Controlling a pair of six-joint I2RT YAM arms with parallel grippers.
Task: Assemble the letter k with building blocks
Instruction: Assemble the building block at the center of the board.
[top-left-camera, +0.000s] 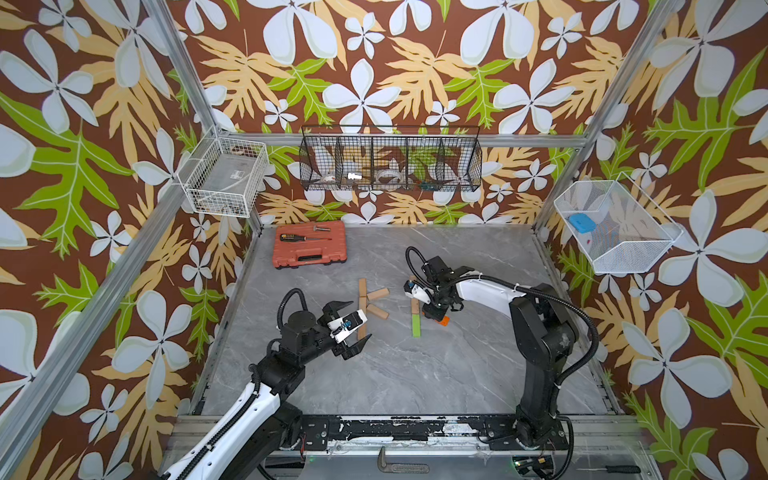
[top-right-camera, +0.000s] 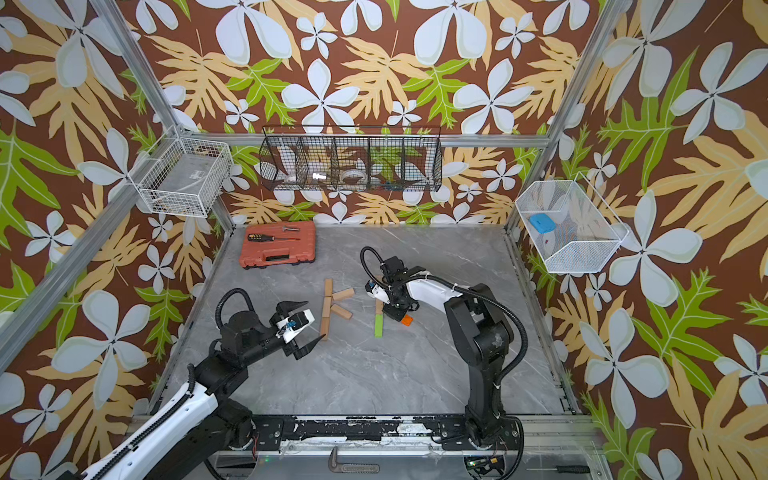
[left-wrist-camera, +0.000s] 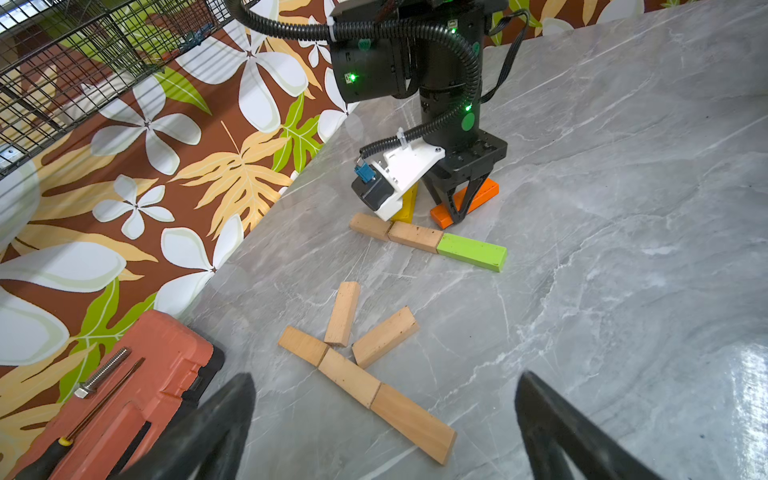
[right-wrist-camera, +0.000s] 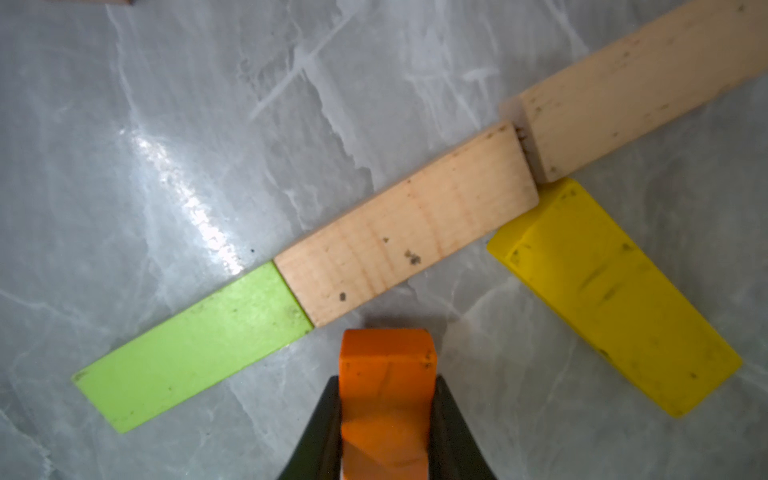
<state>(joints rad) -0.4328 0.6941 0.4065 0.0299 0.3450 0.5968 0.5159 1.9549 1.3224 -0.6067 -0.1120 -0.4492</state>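
**A:** How far along, seen from above?

**B:** In both top views a plain-wood K (top-left-camera: 363, 291) lies finished on the grey tabletop (top-left-camera: 415, 374): three planks for the stem, two slanting arms. The left gripper (top-left-camera: 358, 321) hangs just beside the stem's near end, jaws spread wide, holding nothing.

**A:** And the left wrist view?

**B:** A second stem there: two plain planks (left-wrist-camera: 415, 237) and a green plank (left-wrist-camera: 473, 251) end to end, with a yellow plank (left-wrist-camera: 409, 205) slanting off it. The right gripper (left-wrist-camera: 455, 208) pinches an orange plank (left-wrist-camera: 484, 195) low beside them.

**A:** The right wrist view?

**B:** The orange end sits near the middle plank, not touching it; whether it rests on the table I cannot tell. I judge that only seating and releasing this last arm is left.
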